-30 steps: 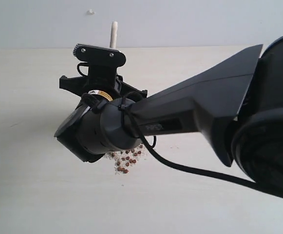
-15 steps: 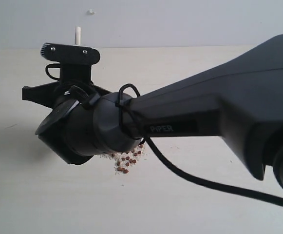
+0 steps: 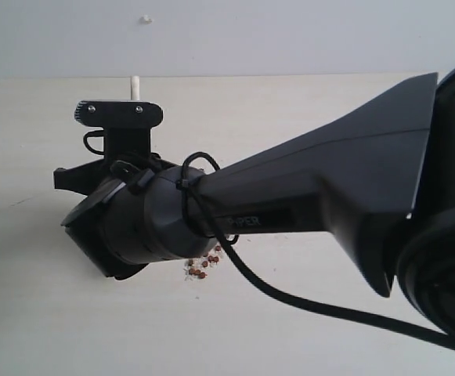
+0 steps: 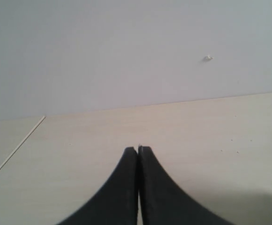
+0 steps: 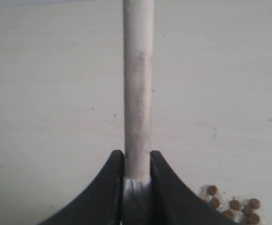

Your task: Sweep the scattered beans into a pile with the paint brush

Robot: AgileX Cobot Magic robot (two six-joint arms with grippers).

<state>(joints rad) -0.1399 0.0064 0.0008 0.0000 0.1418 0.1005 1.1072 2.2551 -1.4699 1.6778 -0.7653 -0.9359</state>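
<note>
My right claw (image 5: 136,155) clamps the brush (image 5: 138,84) by its handle; my left claw (image 4: 138,150) is clenched, empty. The beans (image 3: 202,267) sit clustered at lower centre of the exterior frame, partly under my arm. Sweeping looks nearly done; hidden strays may remain.

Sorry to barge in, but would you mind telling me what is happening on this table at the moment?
The right gripper is shut on the pale handle of the paint brush, low over the table. The beans lie in a small cluster close beside it, partly hidden in the exterior view. The left gripper is shut on nothing and takes no part.
</note>
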